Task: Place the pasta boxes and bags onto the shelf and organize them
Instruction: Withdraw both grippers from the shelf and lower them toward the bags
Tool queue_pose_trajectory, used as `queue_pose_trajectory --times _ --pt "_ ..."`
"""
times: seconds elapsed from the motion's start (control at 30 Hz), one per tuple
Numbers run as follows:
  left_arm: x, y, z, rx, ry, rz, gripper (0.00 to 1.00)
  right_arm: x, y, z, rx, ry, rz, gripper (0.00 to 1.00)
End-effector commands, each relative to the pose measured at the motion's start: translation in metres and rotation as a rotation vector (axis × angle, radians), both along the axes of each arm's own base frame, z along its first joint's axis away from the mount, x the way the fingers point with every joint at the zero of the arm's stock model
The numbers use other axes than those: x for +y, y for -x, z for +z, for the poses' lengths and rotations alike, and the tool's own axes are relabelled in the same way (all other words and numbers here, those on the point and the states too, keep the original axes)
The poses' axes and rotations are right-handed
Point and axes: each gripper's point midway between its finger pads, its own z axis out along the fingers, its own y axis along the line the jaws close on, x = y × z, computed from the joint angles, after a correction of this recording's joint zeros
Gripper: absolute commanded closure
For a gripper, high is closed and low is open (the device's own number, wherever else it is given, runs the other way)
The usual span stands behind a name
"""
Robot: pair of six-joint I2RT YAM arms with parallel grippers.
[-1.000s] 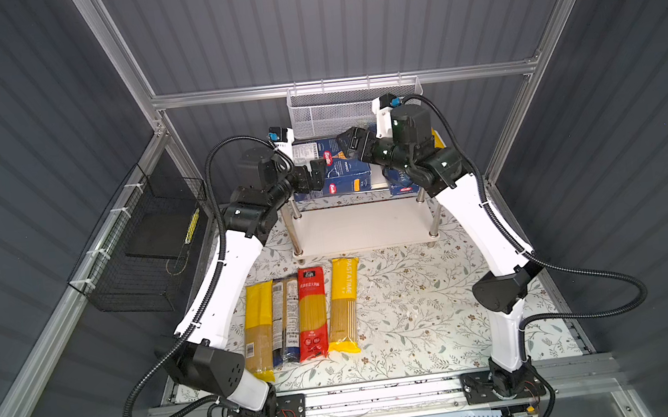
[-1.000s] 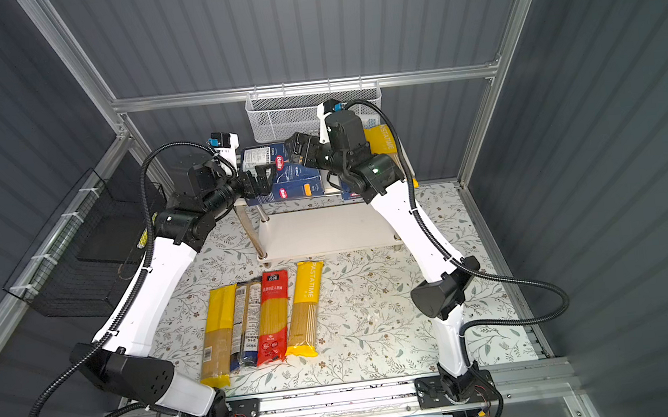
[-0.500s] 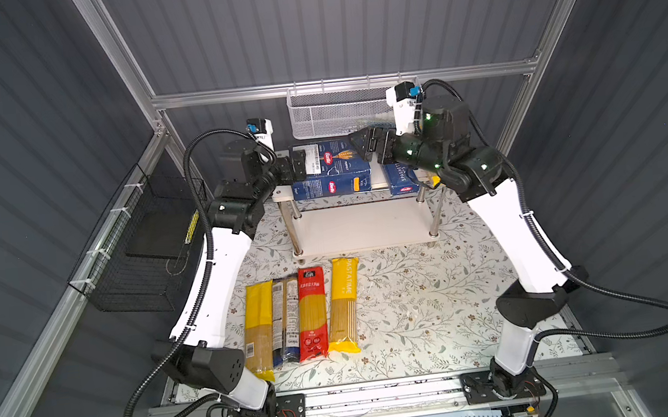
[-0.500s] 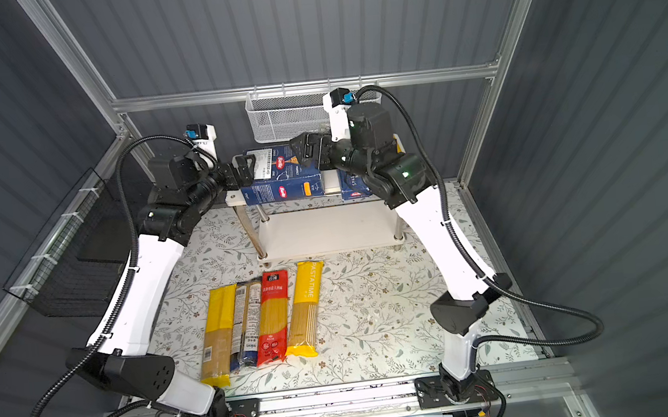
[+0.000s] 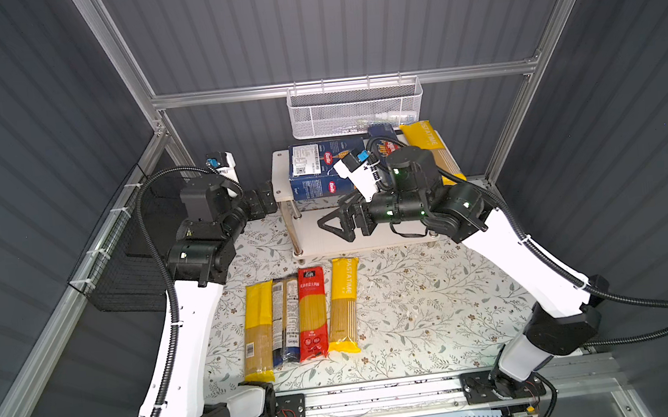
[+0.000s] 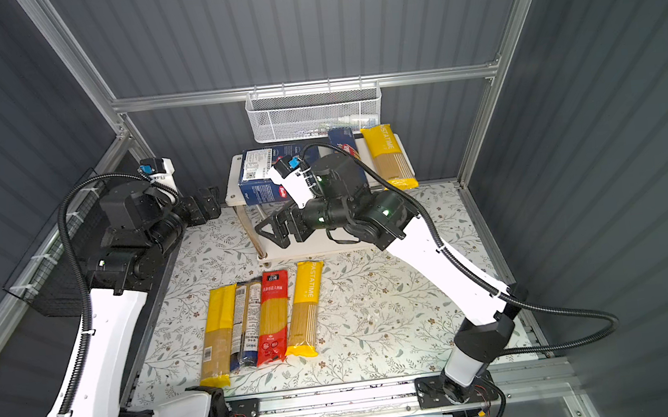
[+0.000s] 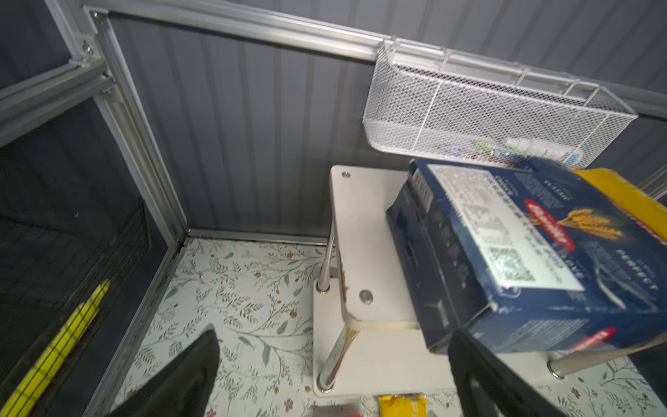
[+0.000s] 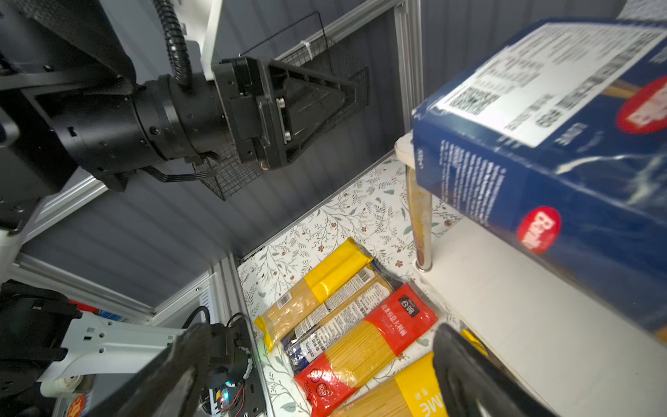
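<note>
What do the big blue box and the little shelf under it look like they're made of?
The blue box looks like printed cardboard: folded edges, a crushed corner. The shelf seems white-coated board, worn at one corner; its legs look like polished metal, mirror-shiny.

White mesh basket [image 5: 356, 109]: hangs on rear aluminium frame rail [image 5: 229, 95], contents blurred | Black wire basket [image 5: 120, 259]: hangs on left side rail; yellow strips [image 7: 54, 346] show against its mesh | Floral table cover [image 5: 417, 306]: lies flat | Grey ribbed wall panels [image 5: 327, 22]: enclose three sides
</note>
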Motion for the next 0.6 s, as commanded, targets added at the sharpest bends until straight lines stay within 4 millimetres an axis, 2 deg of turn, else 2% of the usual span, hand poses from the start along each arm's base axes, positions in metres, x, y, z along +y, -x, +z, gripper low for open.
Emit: queue_pose_trajectory --times 0.0,0.07,0.13,0.3,0.57 --pt "0.011 0.006 -0.042 0.120 0.015 0.047 0.00 0.016 0.006 -0.008 0.024 -0.010 0.064 0.04" --pt "0.016 0.011 -0.056 0.123 0.036 0.068 0.00 0.020 0.005 -0.015 0.036 0.007 0.067 0.04" --pt "0.020 0.015 -0.079 0.154 0.049 0.082 0.00 0.025 0.004 -0.020 0.050 0.012 0.074 0.04" --pt "0.022 0.016 -0.121 0.246 0.095 0.075 0.00 0.034 -0.005 -0.035 0.076 0.046 0.068 0.04" --pt "0.024 0.016 -0.168 0.298 0.141 0.081 0.00 0.045 -0.023 -0.040 0.057 0.049 0.041 0.03"
